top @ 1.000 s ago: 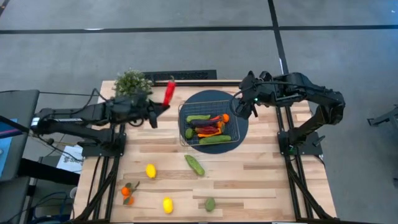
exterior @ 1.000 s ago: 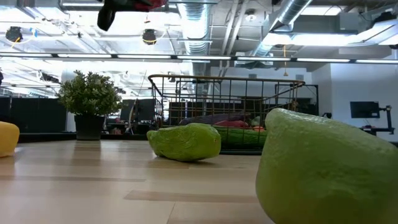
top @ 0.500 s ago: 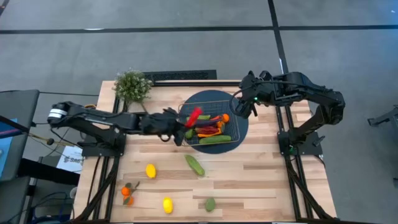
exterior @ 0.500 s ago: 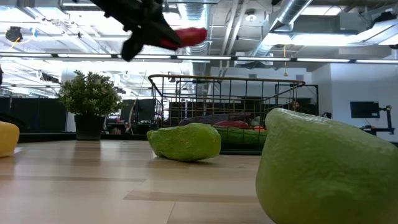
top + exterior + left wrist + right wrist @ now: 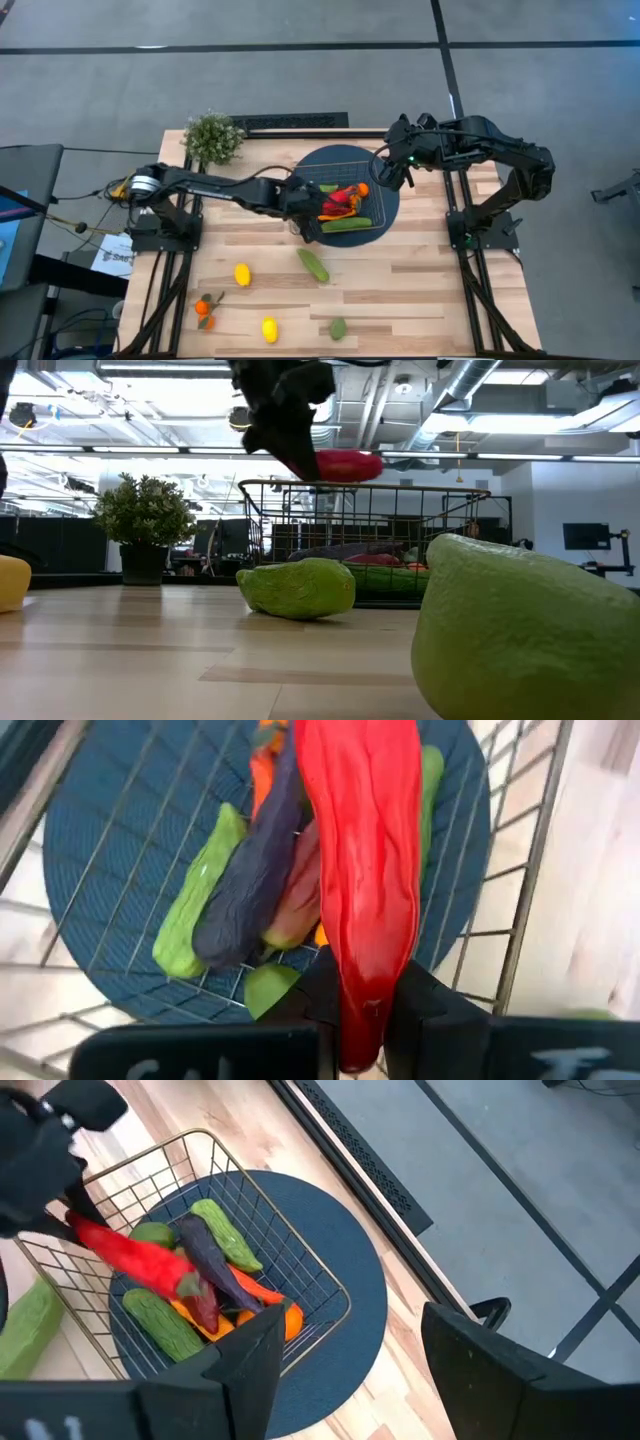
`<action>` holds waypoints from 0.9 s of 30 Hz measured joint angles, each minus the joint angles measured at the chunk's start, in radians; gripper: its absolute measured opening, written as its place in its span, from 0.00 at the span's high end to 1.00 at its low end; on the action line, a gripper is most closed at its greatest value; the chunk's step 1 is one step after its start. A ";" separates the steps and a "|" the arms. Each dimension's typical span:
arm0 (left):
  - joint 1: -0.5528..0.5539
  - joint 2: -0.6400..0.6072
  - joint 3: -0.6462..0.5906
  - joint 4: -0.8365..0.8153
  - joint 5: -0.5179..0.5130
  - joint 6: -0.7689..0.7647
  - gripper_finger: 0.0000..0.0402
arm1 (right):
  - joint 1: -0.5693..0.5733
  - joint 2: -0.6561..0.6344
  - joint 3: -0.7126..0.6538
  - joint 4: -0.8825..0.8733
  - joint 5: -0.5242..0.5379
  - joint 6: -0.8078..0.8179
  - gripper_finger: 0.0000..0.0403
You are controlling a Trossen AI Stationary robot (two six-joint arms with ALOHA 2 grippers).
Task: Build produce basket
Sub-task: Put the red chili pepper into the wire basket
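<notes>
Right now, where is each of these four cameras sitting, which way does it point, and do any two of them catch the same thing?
High view: above the table, looking straight down; shows both arms, left gripper over the basket, right gripper waiting beside it.
Low view: at tabletop height, looking level across; the left arm comes in from above with the red pepper.
Left wrist view: on the left arm, looking down into the basket; its own fingers clamp the pepper.
Right wrist view: on the right arm, facing the basket; its open fingers show.
Shared: all four show the red pepper and the basket.

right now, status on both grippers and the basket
Left gripper shut on red pepper, above basket. Right gripper open, waiting beside mat. Basket part filled; nothing blocking the drop.
</notes>
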 joint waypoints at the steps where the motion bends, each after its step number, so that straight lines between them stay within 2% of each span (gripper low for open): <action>1: 0.001 0.018 0.022 -0.007 0.008 0.021 0.97 | 0.000 0.000 0.000 0.000 0.000 -0.002 0.37; 6: 0.014 0.062 0.048 0.007 0.107 0.064 0.97 | 0.000 0.000 0.000 0.000 -0.001 -0.006 0.37; 18: 0.067 0.074 0.048 -0.014 0.142 0.154 0.97 | 0.000 0.000 0.000 0.001 -0.001 -0.015 0.37; 27: 0.096 0.074 0.048 -0.004 0.211 0.257 0.97 | 0.000 0.000 0.000 0.002 -0.001 -0.017 0.37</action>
